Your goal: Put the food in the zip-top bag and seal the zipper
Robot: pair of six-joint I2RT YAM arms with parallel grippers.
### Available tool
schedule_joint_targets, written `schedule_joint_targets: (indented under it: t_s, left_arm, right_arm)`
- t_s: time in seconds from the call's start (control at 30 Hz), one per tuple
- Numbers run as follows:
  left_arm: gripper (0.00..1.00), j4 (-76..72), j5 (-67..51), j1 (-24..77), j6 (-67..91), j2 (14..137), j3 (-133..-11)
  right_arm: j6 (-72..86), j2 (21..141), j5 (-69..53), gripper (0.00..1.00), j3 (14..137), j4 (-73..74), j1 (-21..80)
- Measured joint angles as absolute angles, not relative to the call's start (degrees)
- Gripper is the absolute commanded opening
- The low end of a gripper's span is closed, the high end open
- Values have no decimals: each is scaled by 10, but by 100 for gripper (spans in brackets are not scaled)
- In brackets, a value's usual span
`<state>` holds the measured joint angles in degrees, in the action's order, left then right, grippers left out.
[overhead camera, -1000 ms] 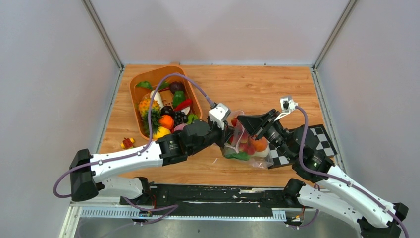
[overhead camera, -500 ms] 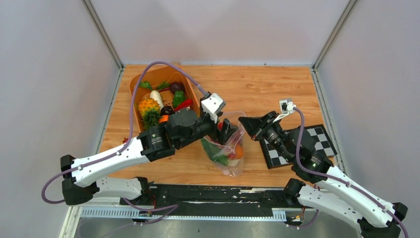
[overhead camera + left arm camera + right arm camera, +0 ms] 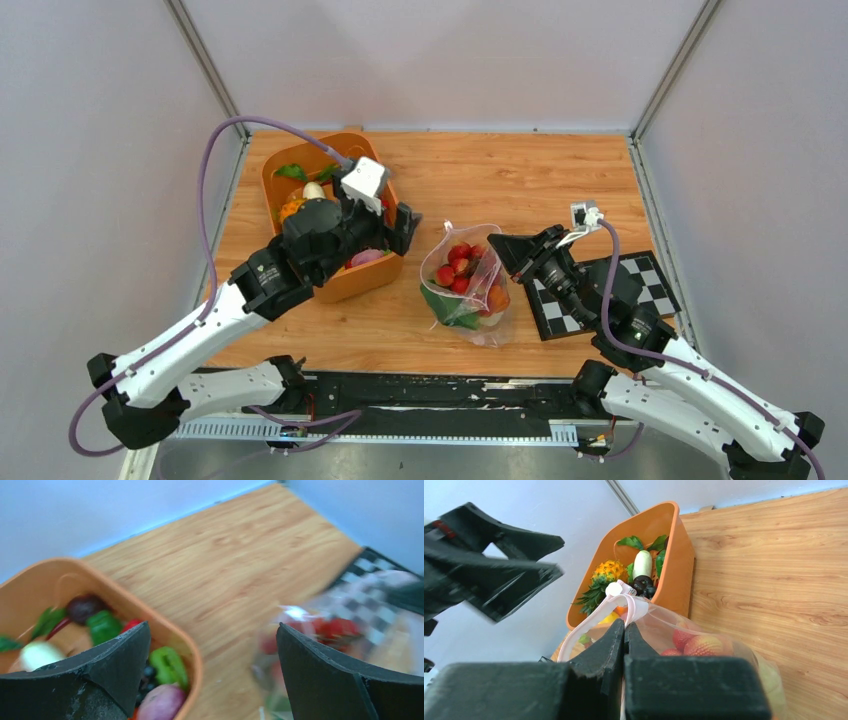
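Left gripper just let go of the zip-top bag and swung back over the orange tub, jaws wide apart. Right gripper jaws stay clamped on the zipper. Probably fetching more food.

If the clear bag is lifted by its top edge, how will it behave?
Probably floppy: the bag is thin crinkled plastic, sagging around the toy food. It would likely hang bottom-heavy, since the pieces lie piled inside. The right gripper pinches only one spot of its edge, so the mouth may gape.
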<state>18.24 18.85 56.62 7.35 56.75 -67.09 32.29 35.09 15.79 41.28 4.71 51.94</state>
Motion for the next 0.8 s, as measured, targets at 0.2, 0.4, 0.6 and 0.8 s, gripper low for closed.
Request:
schedule_joint_targets:
  t_s: [0.2, 0.4, 0.6, 0.8]
  left_arm:
    - [100, 191, 163, 414, 91, 582, -626]
    - [100, 186, 136, 309, 125, 650, -606]
    - [100, 153, 130, 250, 149, 722, -606]
    - [100, 133, 122, 220, 162, 827, -630]
  right_arm:
    - [318, 348, 164, 0, 413, 53, 519]
    - [318, 352, 161, 0, 413, 53, 519]
    - [318, 353, 158, 0, 413, 53, 519]
    - [316, 352, 155, 0, 413, 54, 519]
